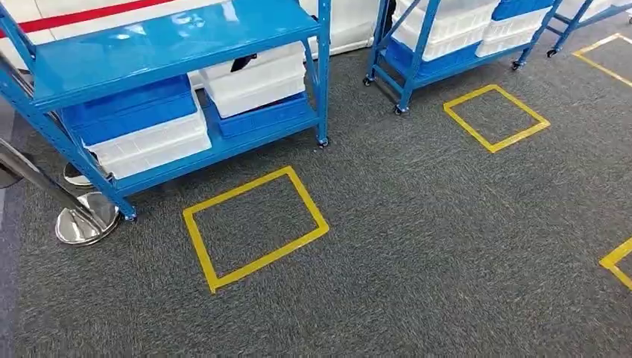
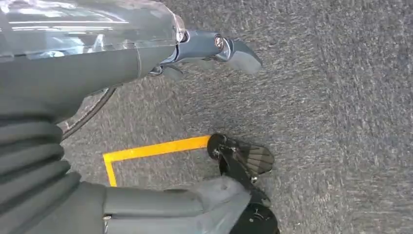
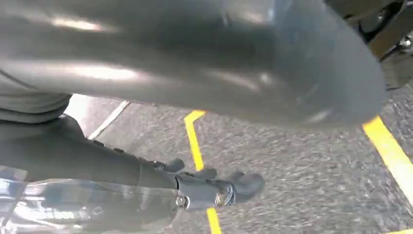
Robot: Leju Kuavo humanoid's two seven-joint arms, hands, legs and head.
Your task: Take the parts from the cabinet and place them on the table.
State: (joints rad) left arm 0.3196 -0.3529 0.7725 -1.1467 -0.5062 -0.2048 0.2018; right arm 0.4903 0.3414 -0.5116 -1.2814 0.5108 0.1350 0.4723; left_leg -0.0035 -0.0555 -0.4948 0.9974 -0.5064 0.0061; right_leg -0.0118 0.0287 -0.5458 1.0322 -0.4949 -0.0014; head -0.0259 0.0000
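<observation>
Both hands hung empty, left hand (image 2: 214, 48) and right hand (image 3: 214, 190) with fingers loosely apart; we judged squaring up to the blue steel shelving cabinet (image 1: 179, 45) mattered before reaching its white plastic bins (image 1: 257, 82).

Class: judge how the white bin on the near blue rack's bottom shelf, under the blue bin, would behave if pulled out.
The white bin looks like rigid plastic, so probably stiff. The blue bin stacked on it would likely ride along or slip. Its weight is unknowable; contents are hidden.
</observation>
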